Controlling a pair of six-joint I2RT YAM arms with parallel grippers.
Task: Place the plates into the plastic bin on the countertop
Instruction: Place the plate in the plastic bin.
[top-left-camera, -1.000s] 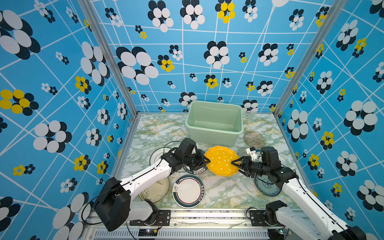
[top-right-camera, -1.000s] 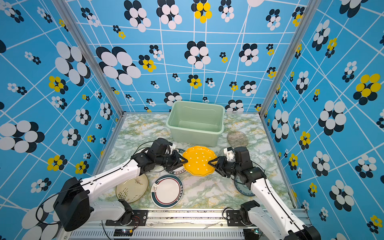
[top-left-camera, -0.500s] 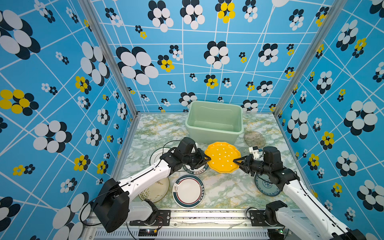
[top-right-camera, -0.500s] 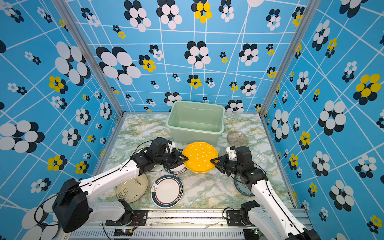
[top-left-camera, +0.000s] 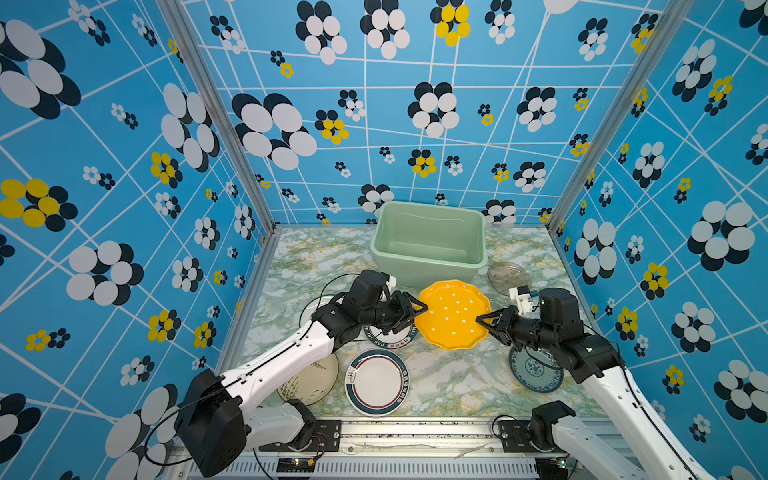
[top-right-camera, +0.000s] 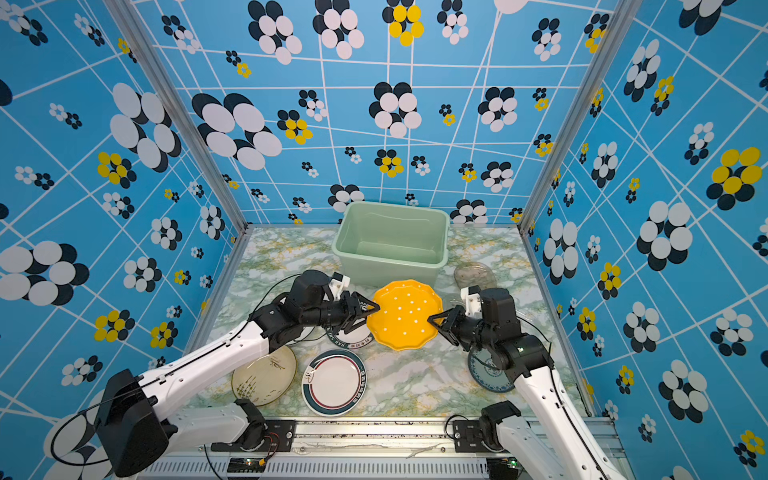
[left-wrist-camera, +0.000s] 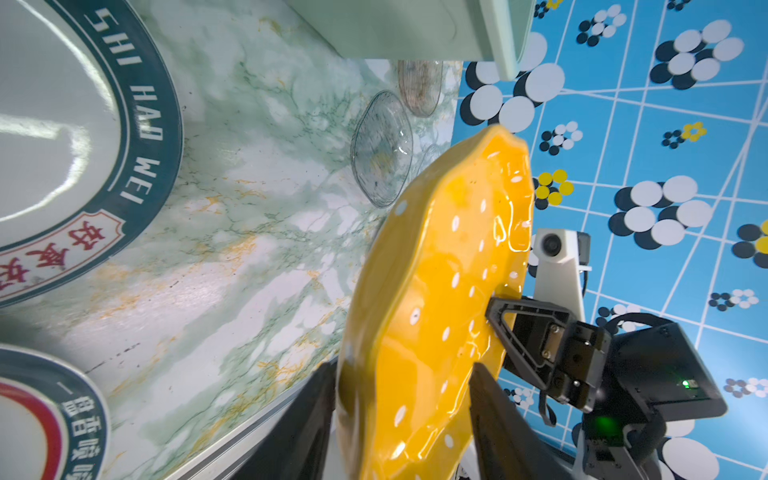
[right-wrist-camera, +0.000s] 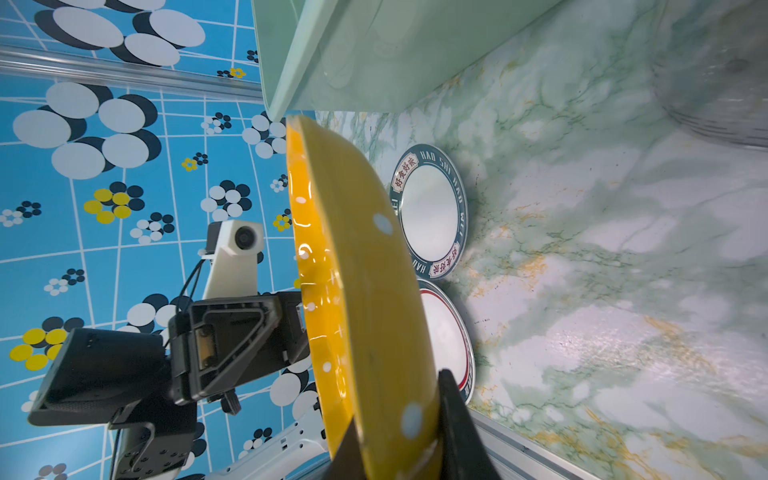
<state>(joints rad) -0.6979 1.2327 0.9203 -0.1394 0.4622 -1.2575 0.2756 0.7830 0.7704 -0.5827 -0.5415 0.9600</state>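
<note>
In both top views the yellow plate (top-left-camera: 453, 316) hangs lifted off the counter (top-left-camera: 449, 386), between the two arms. The left gripper (top-left-camera: 417, 311) is at its left rim and the right gripper (top-left-camera: 484, 322) at its right rim. The bin (top-left-camera: 430, 268) stands just far of the yellow plate, with nothing in it, and its long side runs left to right, the same way as the line between the two grippers. The yellow plate's (top-right-camera: 405, 313) far edge shows just in front of the bin's (top-right-camera: 390, 272) near wall. So the coming move is likely back down to the counter in front of that wall.

In the left wrist view the left gripper (left-wrist-camera: 401, 370) has its jaws spread wider than the rim between them, so it has let go. The right gripper (left-wrist-camera: 496, 309) bites the opposite rim, and the bin (left-wrist-camera: 415, 29) lies beyond.

In the right wrist view the right gripper (right-wrist-camera: 399, 415) is clamped on the rim, one finger on each face. The yellow plate (right-wrist-camera: 357, 270) is seen edge-on and stops just short of the bin's (right-wrist-camera: 353, 54) rim. The carry seems to fall to the right arm alone. A one-sided pinch may let the yellow plate sag or swing.
</note>
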